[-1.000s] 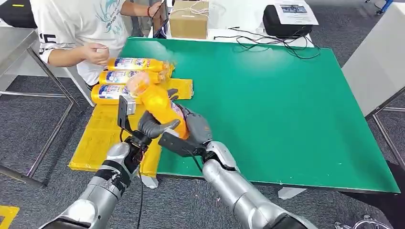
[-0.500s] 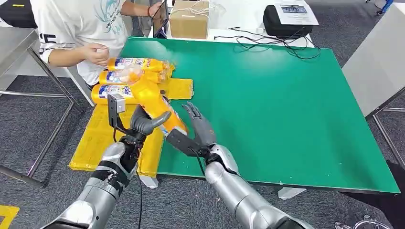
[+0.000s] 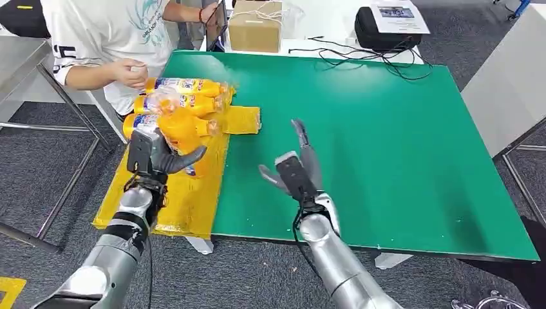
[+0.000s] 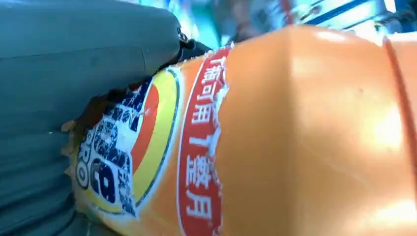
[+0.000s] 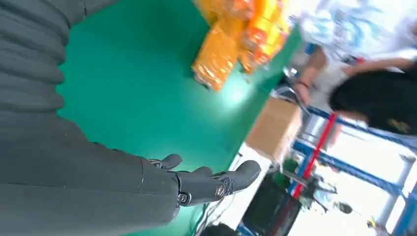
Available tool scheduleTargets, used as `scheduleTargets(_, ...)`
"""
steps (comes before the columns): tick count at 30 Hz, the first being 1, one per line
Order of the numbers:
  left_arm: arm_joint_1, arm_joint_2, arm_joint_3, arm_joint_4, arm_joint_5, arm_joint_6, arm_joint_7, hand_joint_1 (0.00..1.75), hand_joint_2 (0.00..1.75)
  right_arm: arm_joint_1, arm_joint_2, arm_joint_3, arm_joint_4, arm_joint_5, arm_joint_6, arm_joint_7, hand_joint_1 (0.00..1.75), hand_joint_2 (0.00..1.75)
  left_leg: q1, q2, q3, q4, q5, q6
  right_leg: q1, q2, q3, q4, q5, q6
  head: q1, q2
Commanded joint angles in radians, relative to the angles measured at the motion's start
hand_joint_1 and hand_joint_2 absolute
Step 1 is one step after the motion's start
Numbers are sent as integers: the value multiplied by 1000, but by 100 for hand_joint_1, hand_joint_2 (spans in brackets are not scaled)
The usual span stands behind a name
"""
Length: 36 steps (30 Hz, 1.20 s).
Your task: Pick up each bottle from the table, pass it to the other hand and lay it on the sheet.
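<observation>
My left hand (image 3: 154, 156) grips an orange bottle (image 3: 182, 132) with a blue, red and yellow label, held tilted over the yellow sheet (image 3: 196, 193) at the table's left edge. In the left wrist view the bottle (image 4: 305, 137) lies against my grey hand (image 4: 59, 78). Several more orange bottles (image 3: 187, 87) lie side by side at the far end of the sheet. My right hand (image 3: 297, 168) hovers above the green table (image 3: 386, 141) with fingers spread and holds nothing; the right wrist view shows its fingers (image 5: 211, 182) apart over the green surface.
A person (image 3: 109, 38) in a white shirt stands at the table's far left corner, one hand (image 3: 129, 72) close to the lying bottles. A cardboard box (image 3: 255, 24), a black case (image 3: 386, 26) and cables (image 3: 360, 61) lie beyond the table's far edge.
My right hand drew away from the bottle to the right over the table, fingers spreading. My left hand carried the bottle leftward over the sheet.
</observation>
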Motion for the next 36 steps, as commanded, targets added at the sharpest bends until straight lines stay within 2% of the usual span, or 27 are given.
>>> scheduleTargets(1,-70,154,-80,192,-366,152,-38,175,175,60,-73,-59,-212,-52,58,-4,0,175,1,0,5,0,-2,-1,1,0,5,0,-2,-1,0,0)
scheduleTargets(4,-73,199,-125,247,-478,184,-57,175,175,57,-77,-54,-200,-70,79,-9,0,175,1,0,6,-1,-2,-1,1,0,6,0,-2,-1,0,0)
scheduleTargets(6,-93,247,-209,300,-609,189,-34,175,175,49,-78,-52,-173,-91,98,-11,0,175,0,0,3,-1,-1,-1,0,0,2,0,-1,-1,0,0)
scheduleTargets(7,-110,271,-249,333,-665,182,-28,175,175,42,-80,-46,-155,-95,107,-13,0,175,1,1,7,0,-3,-1,1,1,6,0,-3,-2,0,0)
scheduleTargets(10,-119,277,-248,345,-667,181,-36,175,175,39,-80,-47,-146,-101,108,-18,0,175,1,1,6,0,-3,-1,1,1,5,0,-2,-2,0,0)
scheduleTargets(14,-166,328,-391,401,-841,168,23,175,175,20,-82,-24,-125,-107,129,-26,0,175,1,0,4,0,-2,-1,1,0,3,0,-2,-1,0,0)
scheduleTargets(26,-196,346,-507,467,-964,181,107,175,175,-15,-65,21,-64,-103,147,-30,0,175,1,2,5,0,-2,-1,1,2,4,0,-2,-1,0,0)
scheduleTargets(32,-200,327,-546,475,-1002,194,124,175,175,-28,-65,31,-46,-99,153,-27,0,175,1,1,5,-1,-1,-1,1,2,4,0,-1,-1,0,0)
scheduleTargets(33,-197,323,-549,471,-1006,215,130,40,175,-29,-65,32,-43,-98,153,-26,0,175,0,1,4,-1,-1,-1,0,1,4,0,-1,-1,0,0)
scheduleTargets(35,-192,319,-548,468,-1006,230,130,0,175,-29,-64,34,-39,-98,156,-26,0,175,0,1,5,-1,-1,-1,0,1,5,0,-1,-1,0,0)
scheduleTargets(36,-191,318,-549,468,-1006,232,130,0,175,-30,-64,34,-39,-98,156,-25,0,175,0,0,5,-1,0,-1,0,1,4,0,-1,-1,0,0)
